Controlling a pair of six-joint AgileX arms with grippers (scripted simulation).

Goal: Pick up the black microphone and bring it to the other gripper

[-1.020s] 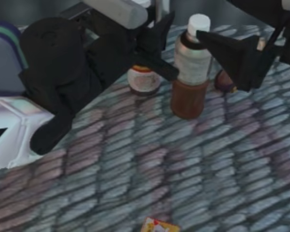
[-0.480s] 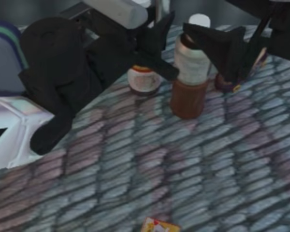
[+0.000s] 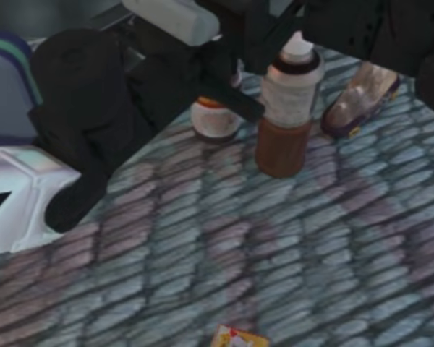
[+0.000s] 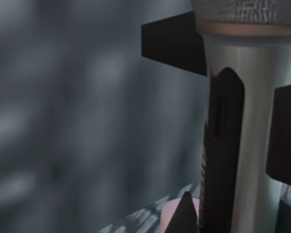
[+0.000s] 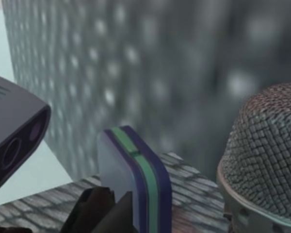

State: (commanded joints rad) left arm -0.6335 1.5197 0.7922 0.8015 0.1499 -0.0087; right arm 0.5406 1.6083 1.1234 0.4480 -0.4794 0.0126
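Note:
The black microphone (image 4: 262,121) stands upright just in front of my left wrist camera, its pale shaft marked with a black strip and its mesh head (image 5: 266,160) on top. My left gripper (image 3: 235,72) is at the back of the table beside the jar, shut on the microphone's lower shaft, with one fingertip (image 4: 185,216) showing against it. The other gripper, my right one (image 3: 275,32), has come in from the upper right. Its two flat fingers (image 4: 172,43) stand open on either side of the shaft just below the head. In the top view the arms hide the microphone.
A brown bottle with a white cap (image 3: 283,108) stands right below the two grippers. A white jar (image 3: 215,119) is to its left and a shoe (image 3: 358,101) to its right. A blue, green-edged block (image 3: 7,79) and a white stand (image 3: 22,195) are at the left. A small box (image 3: 239,338) lies at the front edge.
My right arm has swung left across the bottle's top to the left gripper, uncovering the shoe. The left arm has stayed put.

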